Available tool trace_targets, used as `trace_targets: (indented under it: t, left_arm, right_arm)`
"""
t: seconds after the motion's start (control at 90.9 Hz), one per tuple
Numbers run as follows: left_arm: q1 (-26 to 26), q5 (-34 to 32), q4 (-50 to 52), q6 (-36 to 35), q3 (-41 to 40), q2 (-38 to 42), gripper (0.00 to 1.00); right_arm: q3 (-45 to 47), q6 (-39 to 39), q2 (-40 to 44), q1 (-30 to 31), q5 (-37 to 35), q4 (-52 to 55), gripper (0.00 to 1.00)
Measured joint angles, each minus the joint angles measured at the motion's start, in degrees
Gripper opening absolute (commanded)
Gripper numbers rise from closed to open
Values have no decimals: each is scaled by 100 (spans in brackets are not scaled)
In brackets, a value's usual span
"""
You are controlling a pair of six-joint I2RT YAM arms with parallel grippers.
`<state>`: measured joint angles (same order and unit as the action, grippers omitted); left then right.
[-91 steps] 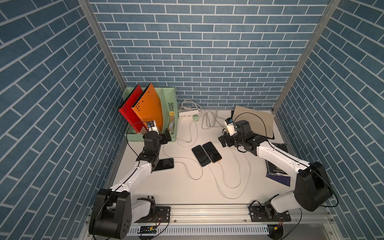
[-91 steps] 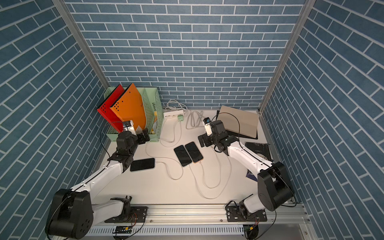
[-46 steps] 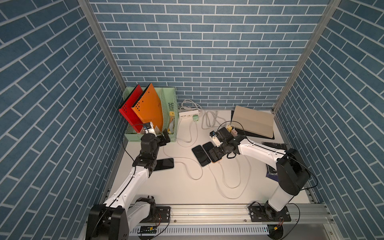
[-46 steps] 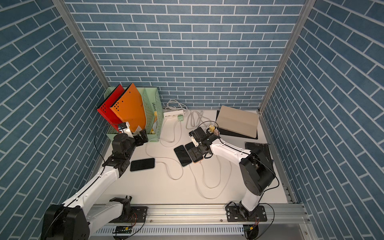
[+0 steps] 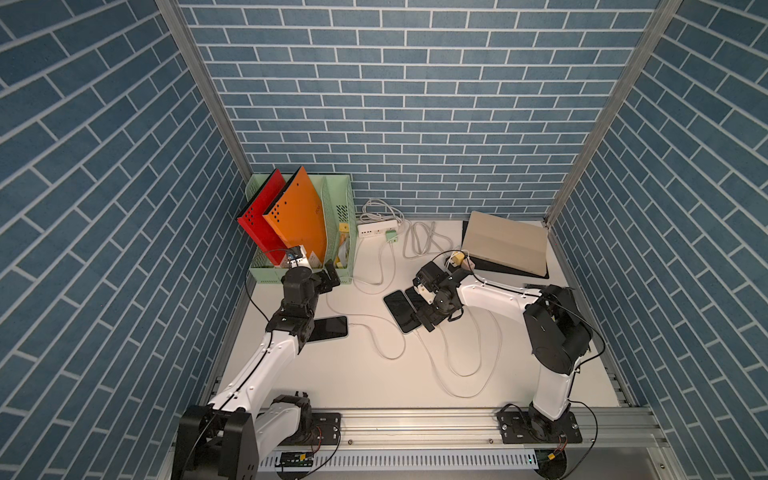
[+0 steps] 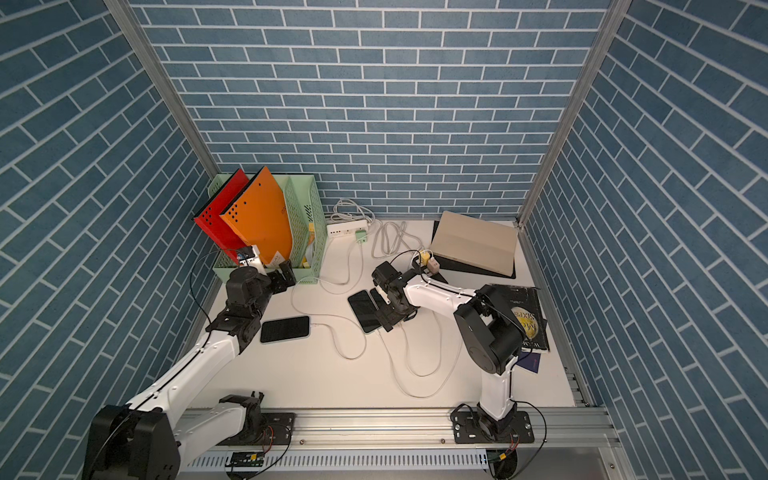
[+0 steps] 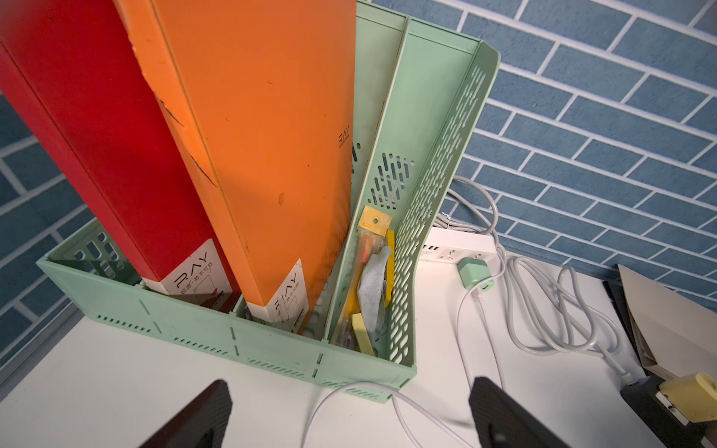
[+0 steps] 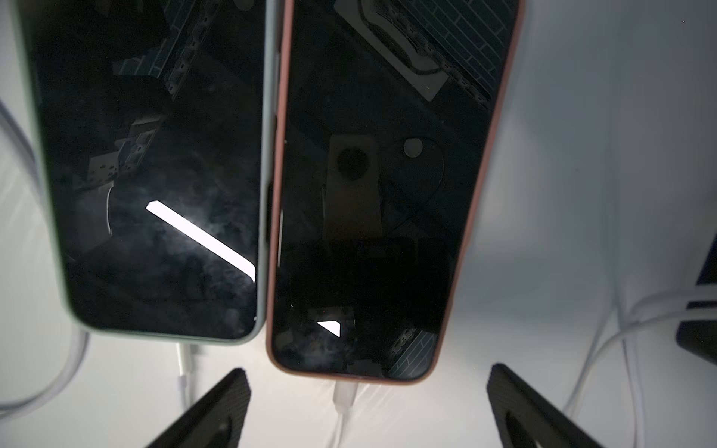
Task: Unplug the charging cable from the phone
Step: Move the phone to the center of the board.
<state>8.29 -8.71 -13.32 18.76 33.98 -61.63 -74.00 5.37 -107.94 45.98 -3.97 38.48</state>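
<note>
Two dark-screened phones lie side by side mid-table. In the right wrist view the pink-cased phone (image 8: 372,194) has a white charging cable plug (image 8: 345,393) in its near end. My right gripper (image 8: 366,388) hovers low over that end, open, its fingers (image 8: 217,407) either side of the plug and touching nothing. The green-cased phone (image 8: 155,174) beside it is also plugged in. Both top views show my right gripper (image 5: 426,320) over the pair. A third phone (image 5: 328,328) with its own cable lies by my left arm. My left gripper (image 7: 349,388) is open and empty, facing the organizer.
A green file organizer (image 5: 345,232) with red and orange folders stands at the back left. A white power strip (image 5: 376,228) and a green charger (image 5: 390,236) sit behind. A tan laptop (image 5: 505,247) and a book (image 6: 523,320) lie at the right. Loose white cables (image 5: 465,357) loop across the table.
My right gripper swung from the back right, down and left, until it came over the plug end of the two phones. My left arm barely moved.
</note>
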Motion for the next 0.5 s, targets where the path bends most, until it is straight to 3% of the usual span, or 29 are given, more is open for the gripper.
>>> trace_targets:
  t: [0.341, 0.495]
  left_arm:
    - [0, -190, 142, 7, 0, 0, 100]
    - [0, -223, 192, 7, 0, 2, 100]
  right_arm:
    - [-26, 44, -267, 26, -35, -81, 94]
    - [-31, 59, -284, 26, 4, -118, 88]
